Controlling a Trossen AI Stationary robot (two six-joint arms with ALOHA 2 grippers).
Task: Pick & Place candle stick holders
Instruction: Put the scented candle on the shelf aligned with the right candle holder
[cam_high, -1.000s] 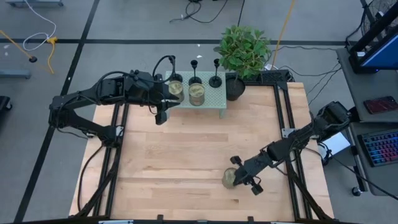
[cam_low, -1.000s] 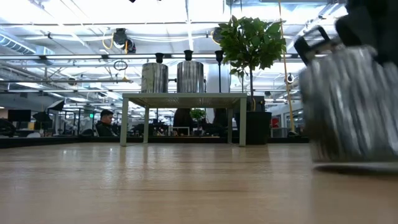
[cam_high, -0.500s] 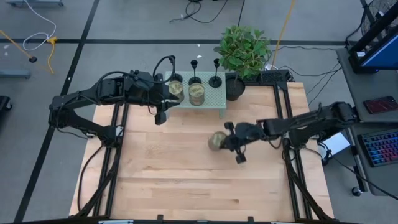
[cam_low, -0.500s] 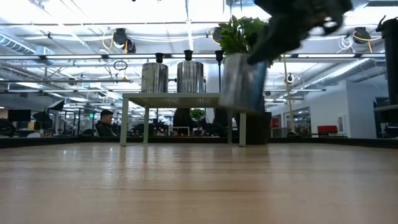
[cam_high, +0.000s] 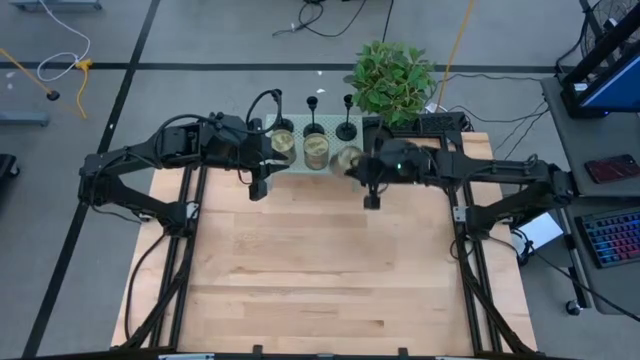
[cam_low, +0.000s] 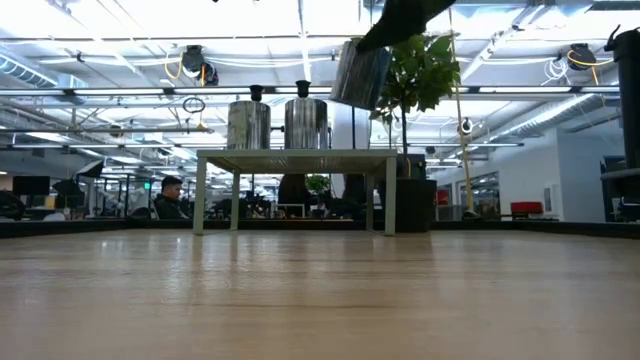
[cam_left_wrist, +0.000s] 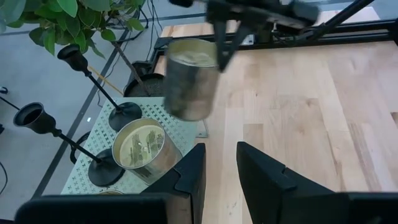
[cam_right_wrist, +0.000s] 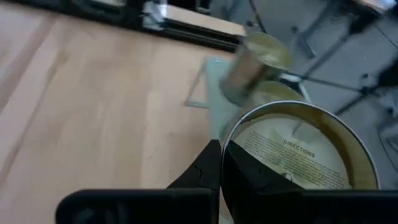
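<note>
Three black candle stick holders stand on their disc bases along the far edge of a green perforated stand; two of them show in the left wrist view. Two open tins stand on the stand in front of them. My right gripper is shut on a third tin above the stand's right end; the tin also shows in the low view. My left gripper is open and empty at the stand's left front corner. My right gripper holds the tin by its open rim, one finger inside the tin and one outside its wall. The arm comes level from the table's right. The tin hangs below the gripper, mouth up and slightly tilted, clear of the stand.
A potted plant stands just beyond the stand's right end, close to the held tin. The wooden table top stretches in front of the stand. People sit in the room beyond the table.
My right gripper has lifted the tin off the table near its front right and carried it up and toward the far edge, to above the stand's right end. The tin now hangs clear of the table, higher than the two tins on the stand.
</note>
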